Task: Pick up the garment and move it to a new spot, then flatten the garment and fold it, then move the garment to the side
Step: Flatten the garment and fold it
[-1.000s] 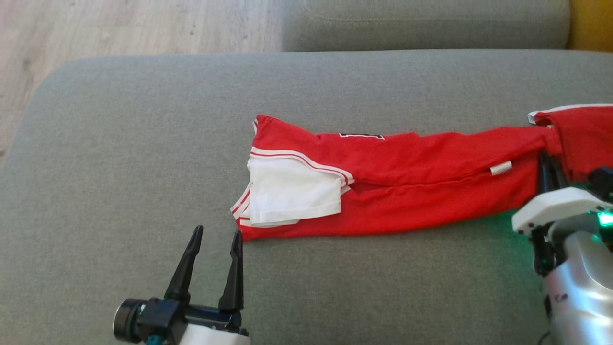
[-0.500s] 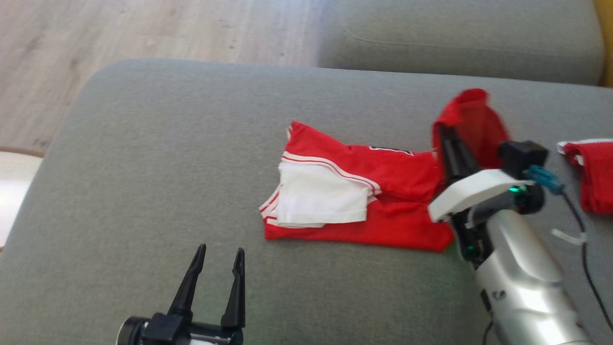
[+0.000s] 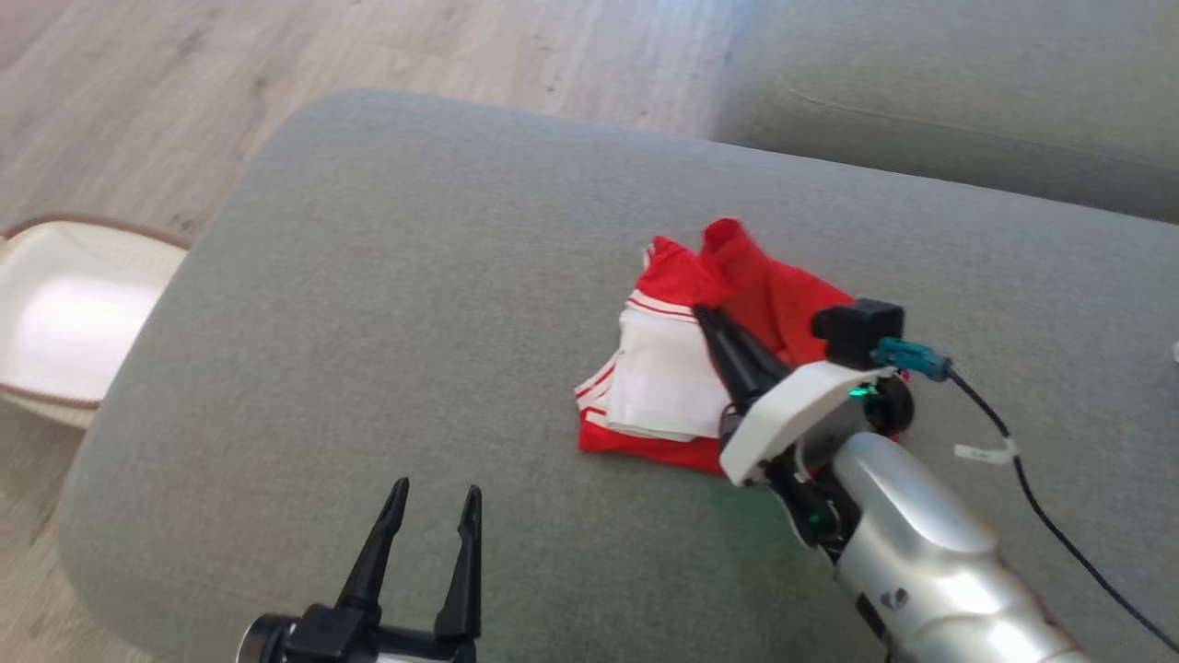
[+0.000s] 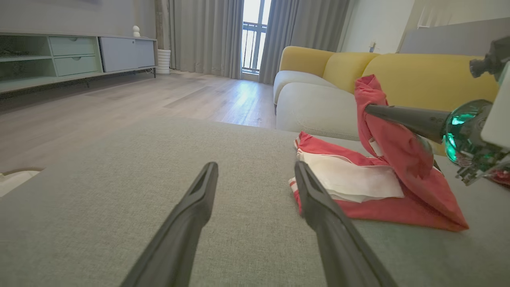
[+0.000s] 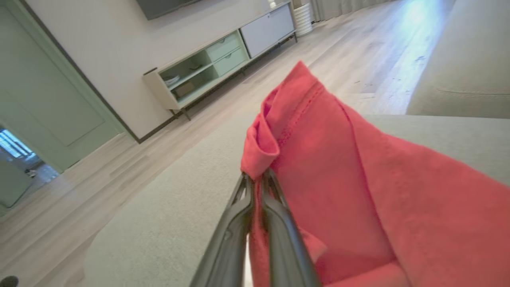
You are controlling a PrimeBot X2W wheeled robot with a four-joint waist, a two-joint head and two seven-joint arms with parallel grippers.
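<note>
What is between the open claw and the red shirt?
Just bare grey sofa cushion lies between the left gripper and the red shirt, seen in the head view.

A wide grey cushion [image 3: 414, 276] is seen in front, and a second grey cushion [image 3: 967, 101] is set behind it. A pale wooden floor [image 3: 368, 55] is laid beyond. A white basket [image 3: 74, 331] with a brown rim is placed on the floor by the cushion's left end. Farther off, a yellow sofa back [image 4: 422, 75], grey curtains [image 4: 207, 36] drawn beside a glass door [image 4: 251, 32], and a low sideboard [image 4: 79, 56] with drawers are seen.
</note>
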